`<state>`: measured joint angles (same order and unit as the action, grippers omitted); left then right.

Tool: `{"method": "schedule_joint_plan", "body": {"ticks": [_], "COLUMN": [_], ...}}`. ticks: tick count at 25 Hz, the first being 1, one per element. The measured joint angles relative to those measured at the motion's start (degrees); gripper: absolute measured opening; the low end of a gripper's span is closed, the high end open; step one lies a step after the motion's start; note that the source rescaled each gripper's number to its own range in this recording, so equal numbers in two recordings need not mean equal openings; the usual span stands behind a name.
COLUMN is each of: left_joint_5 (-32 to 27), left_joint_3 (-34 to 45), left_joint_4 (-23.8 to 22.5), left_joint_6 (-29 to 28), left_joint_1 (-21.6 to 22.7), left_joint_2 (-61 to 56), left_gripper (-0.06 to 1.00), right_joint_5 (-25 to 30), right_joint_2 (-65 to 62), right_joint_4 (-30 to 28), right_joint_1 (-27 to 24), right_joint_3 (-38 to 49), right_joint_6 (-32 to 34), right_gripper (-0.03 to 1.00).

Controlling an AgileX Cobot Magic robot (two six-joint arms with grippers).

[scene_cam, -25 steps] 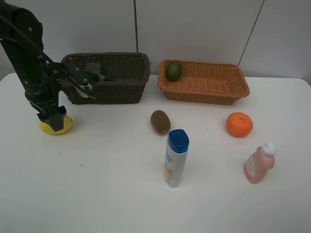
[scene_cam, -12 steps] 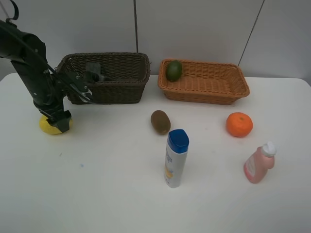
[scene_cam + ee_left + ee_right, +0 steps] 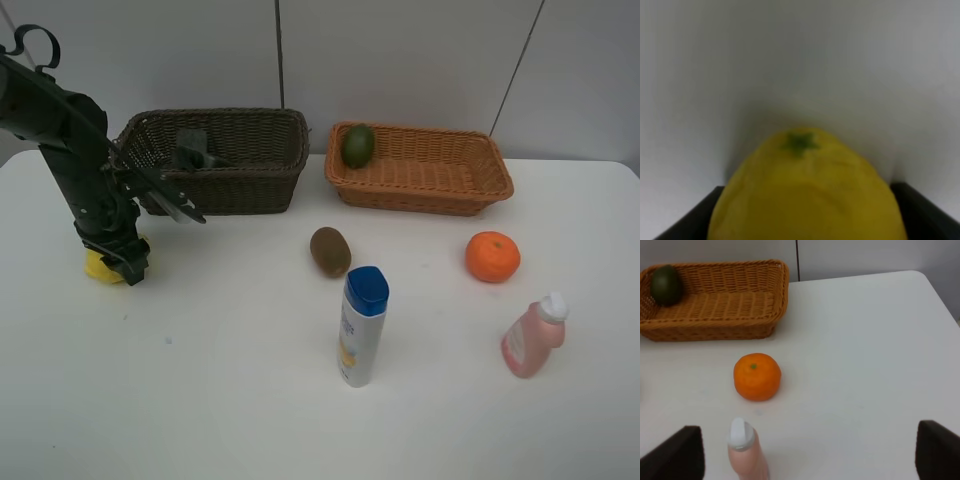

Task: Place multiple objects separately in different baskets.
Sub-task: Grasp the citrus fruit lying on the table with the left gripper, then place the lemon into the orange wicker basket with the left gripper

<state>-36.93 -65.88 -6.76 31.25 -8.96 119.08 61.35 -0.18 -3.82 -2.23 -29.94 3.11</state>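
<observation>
Both baskets stand at the back of the counter (image 3: 200, 400): the dark basket (image 3: 225, 190) and the tan basket (image 3: 420, 195). The left gripper (image 3: 118, 262) has dropped lower over the lemon (image 3: 98, 266), which lies near the dark basket, and its fingers have closed on it. Lifting can likely follow. The right gripper (image 3: 805, 450) has its fingers spread wide and holds nothing.
</observation>
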Motion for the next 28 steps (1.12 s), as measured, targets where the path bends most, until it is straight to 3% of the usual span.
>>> {"method": "schedule_joint_plan", "body": {"ticks": [11,16,19,24,26,28], "left_joint_5": [-3.9,-9.1,-15.4,-23.9,-23.1,-20.3], "left_joint_3": [-0.1,-3.0,-8.0,-18.6,-23.4,-28.0], "left_joint_4": [3.9,8.6,13.3,27.8,32.2,33.7], "left_joint_6": [-4.3,-11.1,-15.5,-16.7,-15.4,-14.1], "left_joint_1": [0.1,0.1,0.1,-1.8,-4.7,-8.1], "left_joint_2": [0.1,0.2,0.0,-1.1,-1.1,-0.8], "left_gripper": [0.49,0.49,0.49,0.49,0.49,0.49], "right_joint_5": [0.0,0.0,0.0,0.0,0.0,0.0], "right_joint_2": [0.0,0.0,0.0,0.0,0.0,0.0], "right_joint_4": [0.0,0.0,0.0,0.0,0.0,0.0], "right_joint_1": [0.0,0.0,0.0,0.0,0.0,0.0], "right_joint_3": [0.0,0.0,0.0,0.0,0.0,0.0], "right_joint_6": [0.0,0.0,0.0,0.0,0.0,0.0], "right_gripper": [1.00,1.00,1.00,1.00,1.00,1.00]}}
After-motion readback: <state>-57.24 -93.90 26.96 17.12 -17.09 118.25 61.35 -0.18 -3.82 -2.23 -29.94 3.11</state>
